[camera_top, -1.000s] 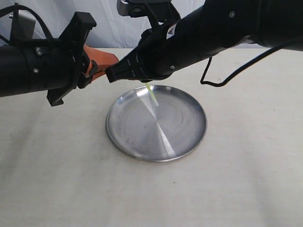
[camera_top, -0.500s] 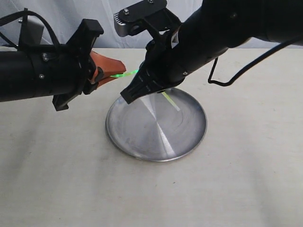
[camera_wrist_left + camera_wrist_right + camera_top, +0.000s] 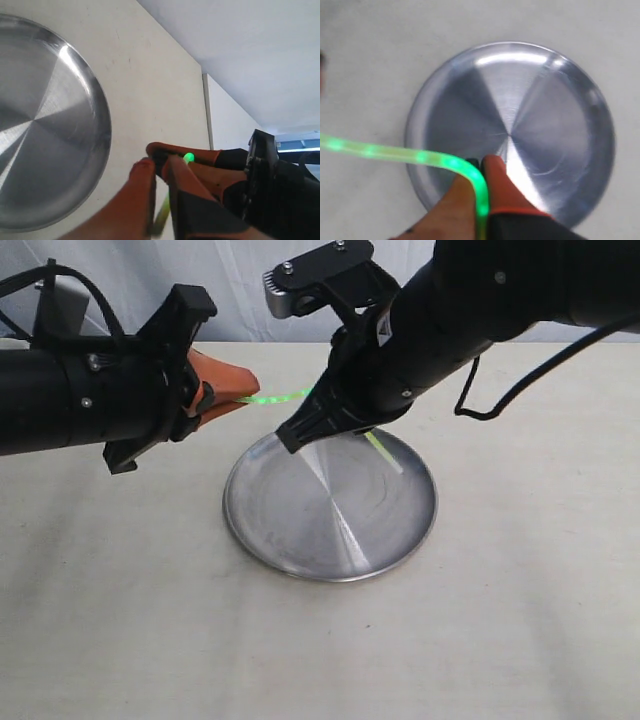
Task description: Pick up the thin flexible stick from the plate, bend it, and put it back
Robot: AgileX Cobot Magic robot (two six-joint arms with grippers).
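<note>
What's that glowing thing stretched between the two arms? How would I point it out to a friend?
Start at the round steel plate on the pale table. Above it, the left gripper and the right gripper each pinch the thin flexible stick, which curves between them. It alone glows neon green and is thread-slender.

- A pale cream table [image 3: 120,620] with a matte, slightly mottled top carries everything; it runs back to a light backdrop.
- One round steel plate [image 3: 300,530] lies flat on it, about mid-table, its low rim resting on the surface and its brushed face catching wedge-shaped glare.
</note>
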